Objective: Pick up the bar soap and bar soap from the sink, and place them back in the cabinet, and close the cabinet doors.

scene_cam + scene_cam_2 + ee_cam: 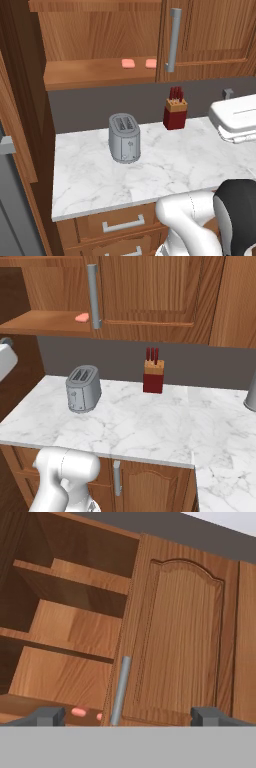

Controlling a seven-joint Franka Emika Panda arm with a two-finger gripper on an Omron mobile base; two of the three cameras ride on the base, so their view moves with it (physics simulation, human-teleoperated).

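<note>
Arm pose: the hand is raised and aimed up at the cabinet (75,632), as seen in the hand view.
Gripper (127,716): the finger tips are held wide apart, with nothing between them.
Cabinet contents: two bar soaps are seen on the lowest shelf, one (128,63) to the left, the other (150,63) just beside the right door's edge, the two near each other but apart.
Cabinet doors: the right door (210,32) is shut, its grey bar handle (173,40) upright; the left half is seen open.
Counter (165,167): a grey toaster (123,138) and a red knife block (175,113) are stood apart.
</note>
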